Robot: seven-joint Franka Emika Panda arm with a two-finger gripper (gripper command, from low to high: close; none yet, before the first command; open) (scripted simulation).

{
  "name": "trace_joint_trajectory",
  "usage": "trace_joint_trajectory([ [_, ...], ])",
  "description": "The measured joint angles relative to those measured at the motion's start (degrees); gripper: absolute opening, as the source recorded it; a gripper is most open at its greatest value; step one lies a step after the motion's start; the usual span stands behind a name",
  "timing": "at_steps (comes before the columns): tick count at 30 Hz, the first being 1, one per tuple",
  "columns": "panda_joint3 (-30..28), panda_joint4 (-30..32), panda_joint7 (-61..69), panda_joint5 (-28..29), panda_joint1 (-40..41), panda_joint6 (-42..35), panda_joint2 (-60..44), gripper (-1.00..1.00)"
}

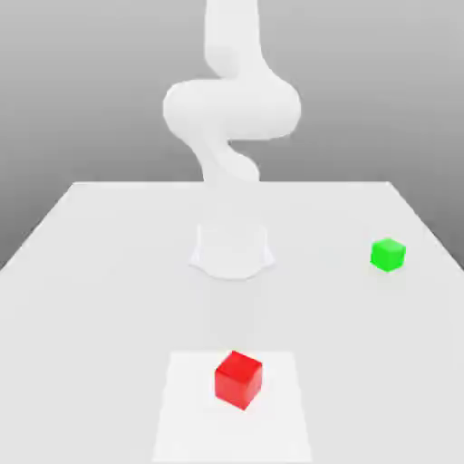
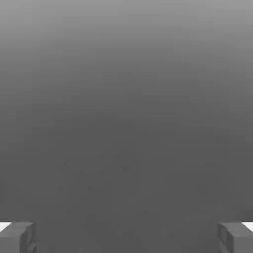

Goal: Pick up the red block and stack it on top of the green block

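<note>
The red block [image 1: 238,379] is a small glossy cube resting on the white table [image 1: 100,272], near its front edge and turned slightly. The green block [image 1: 388,254] sits flat on the table towards the exterior view's right, farther back, well apart from the red one. In the hand view my gripper [image 2: 126,238] is open: one grey fingertip [image 2: 17,237] and the other stand far apart, with nothing between them and only plain grey background beyond. The white arm [image 1: 231,109] rises from the table's middle and runs off the exterior view's top edge.
The arm's round base [image 1: 232,251] stands behind the red block at the table's centre. A paler square patch [image 1: 186,408] lies under the red block. The table's side edges slope away at the exterior view's left and right.
</note>
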State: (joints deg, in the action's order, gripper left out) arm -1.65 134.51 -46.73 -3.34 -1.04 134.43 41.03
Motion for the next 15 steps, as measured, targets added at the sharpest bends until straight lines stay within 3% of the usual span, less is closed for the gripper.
trace_joint_trajectory([
  [9,-1.3,10.6,-6.2,-9.9,-2.9,10.5,-20.4,0.0],
  [15,1.4,18.1,-16.3,-8.8,-2.1,18.4,-33.4,0.0],
])
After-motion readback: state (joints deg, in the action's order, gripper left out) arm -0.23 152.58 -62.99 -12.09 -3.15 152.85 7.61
